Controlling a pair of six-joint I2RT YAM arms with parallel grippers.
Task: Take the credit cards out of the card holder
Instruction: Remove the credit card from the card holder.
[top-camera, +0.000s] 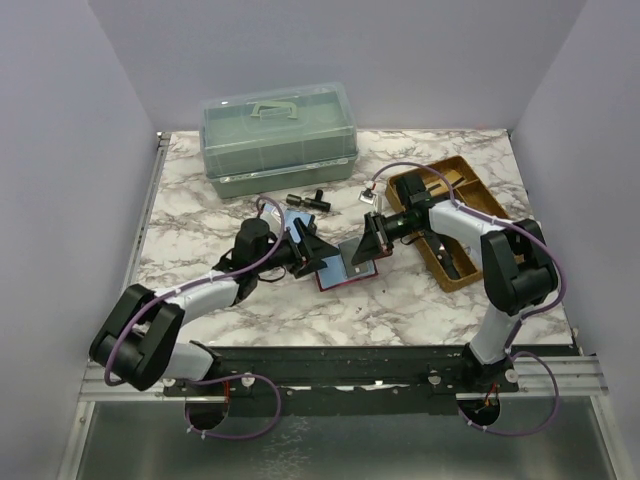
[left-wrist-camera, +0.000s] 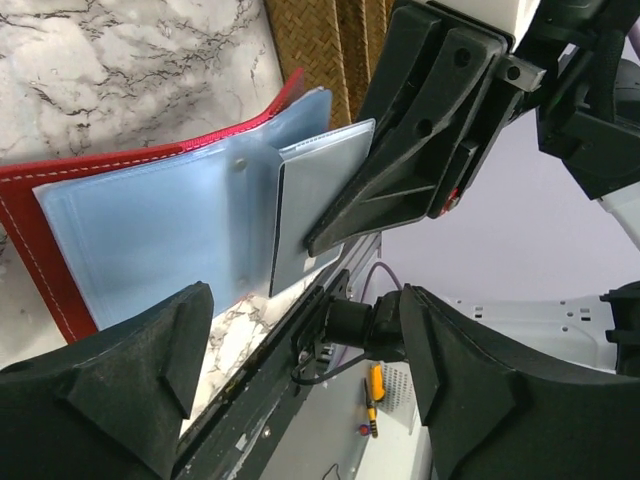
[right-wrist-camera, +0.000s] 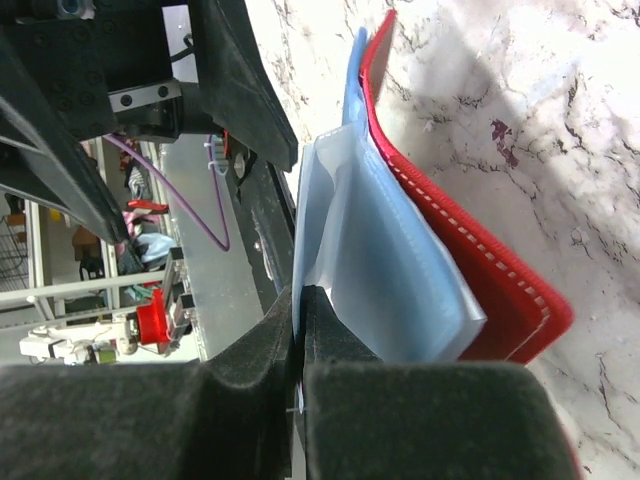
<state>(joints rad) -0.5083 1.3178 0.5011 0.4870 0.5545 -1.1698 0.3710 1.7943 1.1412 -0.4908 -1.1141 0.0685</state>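
Observation:
The red card holder (top-camera: 345, 272) lies open on the marble table between my two grippers, blue inner panels up. It also shows in the left wrist view (left-wrist-camera: 30, 230) and the right wrist view (right-wrist-camera: 490, 280). My right gripper (top-camera: 362, 250) is shut on the edge of a grey credit card (left-wrist-camera: 320, 200) that sticks partly out of a blue sleeve; the thin card (right-wrist-camera: 305, 230) runs into the pinch of the right gripper (right-wrist-camera: 300, 315). My left gripper (top-camera: 308, 250) is open and empty at the holder's left side, its jaws wide apart (left-wrist-camera: 300, 370).
A translucent green lidded box (top-camera: 278, 138) stands at the back. A brown woven tray (top-camera: 445, 225) is under the right arm. A small black object (top-camera: 308, 201) lies behind the grippers. A flat blue item (top-camera: 295, 220) is partly hidden behind the left gripper.

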